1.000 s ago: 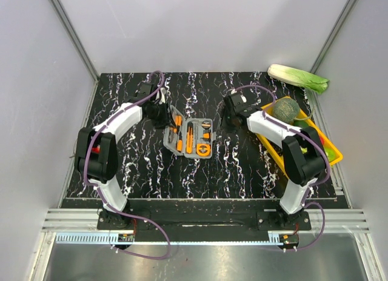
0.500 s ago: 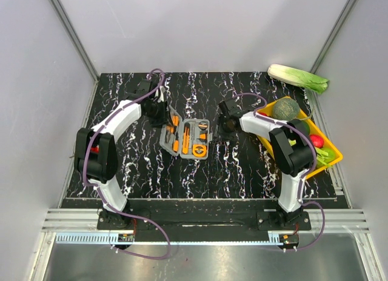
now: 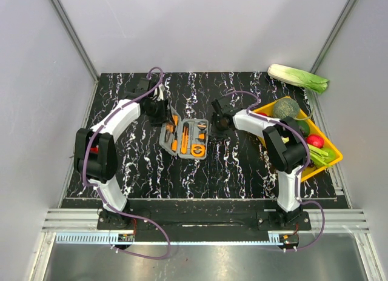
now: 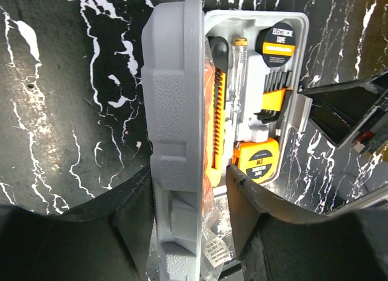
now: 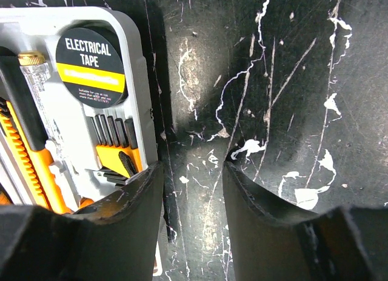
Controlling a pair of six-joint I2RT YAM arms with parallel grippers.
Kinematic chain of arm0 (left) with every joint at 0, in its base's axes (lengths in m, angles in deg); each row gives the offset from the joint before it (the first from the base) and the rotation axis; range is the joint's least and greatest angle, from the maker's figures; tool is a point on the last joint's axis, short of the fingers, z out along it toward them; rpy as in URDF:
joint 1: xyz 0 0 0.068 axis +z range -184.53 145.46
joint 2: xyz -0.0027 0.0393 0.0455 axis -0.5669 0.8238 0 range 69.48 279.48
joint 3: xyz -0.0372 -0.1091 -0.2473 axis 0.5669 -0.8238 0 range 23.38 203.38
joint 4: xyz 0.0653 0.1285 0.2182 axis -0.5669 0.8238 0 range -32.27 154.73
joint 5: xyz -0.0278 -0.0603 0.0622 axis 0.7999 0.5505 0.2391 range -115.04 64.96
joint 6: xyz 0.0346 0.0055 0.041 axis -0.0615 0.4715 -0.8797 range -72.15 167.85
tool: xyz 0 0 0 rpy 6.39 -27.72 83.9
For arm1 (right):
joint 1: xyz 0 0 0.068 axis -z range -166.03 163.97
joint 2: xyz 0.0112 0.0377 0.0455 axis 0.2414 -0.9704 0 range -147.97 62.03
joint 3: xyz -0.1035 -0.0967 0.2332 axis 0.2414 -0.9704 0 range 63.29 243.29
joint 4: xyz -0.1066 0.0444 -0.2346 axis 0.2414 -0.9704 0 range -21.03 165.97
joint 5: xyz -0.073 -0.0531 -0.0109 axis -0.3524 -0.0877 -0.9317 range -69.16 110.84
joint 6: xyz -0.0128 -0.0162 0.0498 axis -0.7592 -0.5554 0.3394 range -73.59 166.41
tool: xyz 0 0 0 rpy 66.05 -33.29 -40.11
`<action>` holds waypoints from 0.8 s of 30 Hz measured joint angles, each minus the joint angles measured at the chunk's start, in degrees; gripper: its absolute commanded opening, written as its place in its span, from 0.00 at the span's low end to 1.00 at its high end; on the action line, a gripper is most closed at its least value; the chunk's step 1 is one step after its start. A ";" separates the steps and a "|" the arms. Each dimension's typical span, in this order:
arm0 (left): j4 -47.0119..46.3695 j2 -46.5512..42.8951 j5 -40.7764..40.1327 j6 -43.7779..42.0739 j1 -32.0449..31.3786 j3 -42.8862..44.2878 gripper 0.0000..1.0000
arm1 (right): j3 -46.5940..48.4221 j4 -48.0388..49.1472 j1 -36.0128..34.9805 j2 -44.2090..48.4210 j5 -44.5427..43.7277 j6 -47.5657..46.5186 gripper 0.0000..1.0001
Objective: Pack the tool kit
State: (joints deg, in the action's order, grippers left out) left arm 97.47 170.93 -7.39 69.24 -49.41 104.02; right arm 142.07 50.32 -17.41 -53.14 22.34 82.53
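Observation:
The grey tool kit case (image 3: 185,137) lies at mid-table, its tray holding orange-and-black tools. Its lid (image 4: 173,99) stands nearly upright on the left side. My left gripper (image 4: 191,172) straddles that lid. The left finger lies against the lid's outer face, while a gap with a clear plastic bag separates the right finger from it. The tray (image 4: 301,57) holds electrical tape (image 4: 279,42), a tape measure (image 4: 257,163) and a screwdriver (image 4: 238,81). My right gripper (image 5: 193,166) is open over bare table beside the case's right rim (image 5: 138,81).
A yellow tray (image 3: 332,155) of vegetables sits at the right table edge. A cabbage (image 3: 298,78) lies beyond the back right corner. Grey walls enclose the table on three sides. The right gripper's body (image 4: 345,108) shows just past the case.
The lid has stayed nearly upright. My left jaws have widened around it. The right gripper has moved left to the case's right edge.

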 measured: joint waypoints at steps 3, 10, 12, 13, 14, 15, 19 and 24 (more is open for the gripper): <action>-0.35 -0.02 1.44 0.04 -0.02 0.00 0.54 | 0.50 -0.35 -0.11 -0.28 0.04 0.00 0.49; -1.55 -0.50 5.70 1.14 -0.15 0.00 0.57 | 1.38 -0.48 -0.22 -0.94 0.87 0.13 0.49; -2.29 -0.79 7.41 1.62 -0.42 -0.04 0.59 | 1.46 -0.07 -0.39 -1.05 1.38 0.31 0.49; -2.82 -0.92 8.24 1.95 -0.61 -0.15 0.61 | 1.46 0.15 -0.52 -1.11 1.60 0.42 0.48; -3.41 -0.98 9.20 2.34 -0.87 -0.31 0.62 | 1.46 0.42 -0.68 -1.16 1.75 0.46 0.48; -3.80 -1.01 9.88 2.62 -1.14 -0.44 0.64 | 1.46 0.57 -0.79 -1.16 1.92 0.52 0.48; -5.42 -1.01 12.57 3.69 -2.27 -1.38 0.71 | 1.46 1.07 -1.29 -1.33 2.71 1.05 0.48; -7.45 -1.01 14.05 4.66 -3.34 -3.26 0.77 | 1.46 1.31 -1.64 -1.38 2.19 1.60 0.48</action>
State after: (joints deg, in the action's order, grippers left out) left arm 90.02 169.93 6.66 73.89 -52.75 100.76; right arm 143.54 51.63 -19.05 -54.52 24.52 84.13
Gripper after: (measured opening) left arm 0.747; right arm 0.483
